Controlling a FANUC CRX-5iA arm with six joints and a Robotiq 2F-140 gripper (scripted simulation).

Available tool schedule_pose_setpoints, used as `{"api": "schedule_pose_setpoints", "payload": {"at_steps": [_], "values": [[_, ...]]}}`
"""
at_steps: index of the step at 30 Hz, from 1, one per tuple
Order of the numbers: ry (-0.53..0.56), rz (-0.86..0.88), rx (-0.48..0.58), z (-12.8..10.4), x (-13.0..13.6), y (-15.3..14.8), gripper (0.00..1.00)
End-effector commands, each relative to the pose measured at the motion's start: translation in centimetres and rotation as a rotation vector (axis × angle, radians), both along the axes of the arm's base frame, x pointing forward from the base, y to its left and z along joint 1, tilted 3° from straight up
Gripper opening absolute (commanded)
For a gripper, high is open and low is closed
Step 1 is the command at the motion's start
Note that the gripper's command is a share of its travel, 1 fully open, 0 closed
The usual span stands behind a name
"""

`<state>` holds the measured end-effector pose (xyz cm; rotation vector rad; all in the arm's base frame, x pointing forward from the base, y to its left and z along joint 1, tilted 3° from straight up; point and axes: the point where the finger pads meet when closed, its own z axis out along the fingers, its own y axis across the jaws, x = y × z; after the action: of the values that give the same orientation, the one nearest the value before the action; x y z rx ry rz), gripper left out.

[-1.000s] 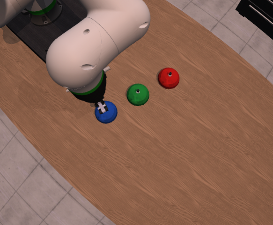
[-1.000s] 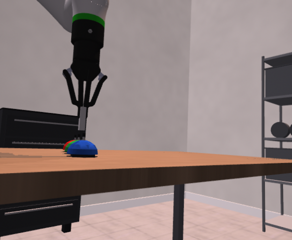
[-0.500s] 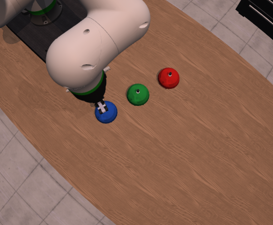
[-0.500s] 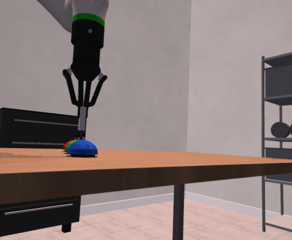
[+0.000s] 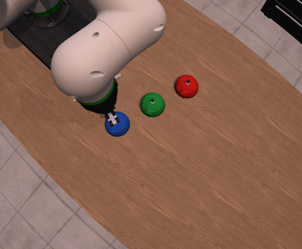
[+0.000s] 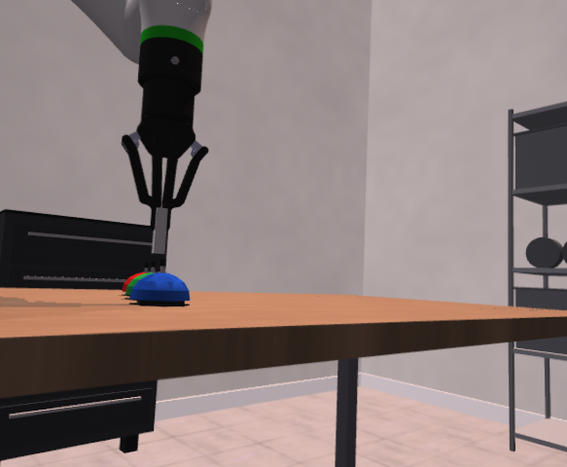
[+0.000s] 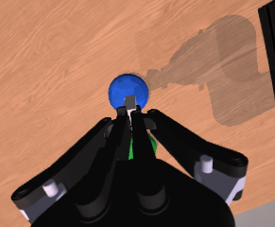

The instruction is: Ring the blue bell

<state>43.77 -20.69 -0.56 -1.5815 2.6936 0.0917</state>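
Note:
The blue bell (image 5: 117,124) sits on the wooden table, nearest of a row of three bells. My gripper (image 5: 113,119) is shut and empty, pointing straight down over the blue bell's top. In the side view the fingertips (image 6: 157,266) end just above the blue dome (image 6: 160,290), and the button shows beneath them. In the wrist view the closed fingertips (image 7: 129,108) cover the centre of the blue bell (image 7: 128,91). Whether the button is pressed down I cannot tell.
A green bell (image 5: 152,104) stands right of the blue one, and a red bell (image 5: 186,85) beyond it; both buttons stick up. A black cabinet (image 6: 62,251) stands behind the table and a grey shelf unit (image 6: 552,241) at the right.

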Motion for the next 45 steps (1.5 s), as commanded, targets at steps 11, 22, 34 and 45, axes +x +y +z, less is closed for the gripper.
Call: {"api": "schedule_pose_setpoints", "payload": {"at_steps": [11,22,34,45], "values": [[0.0,0.0,0.0,-0.3,0.01,0.01,0.0],[0.0,0.0,0.0,-0.98,0.0,0.05,0.0],[0.0,0.0,0.0,-0.98,0.0,0.05,0.0],[0.0,0.0,0.0,-0.98,0.0,0.05,0.0]]}}
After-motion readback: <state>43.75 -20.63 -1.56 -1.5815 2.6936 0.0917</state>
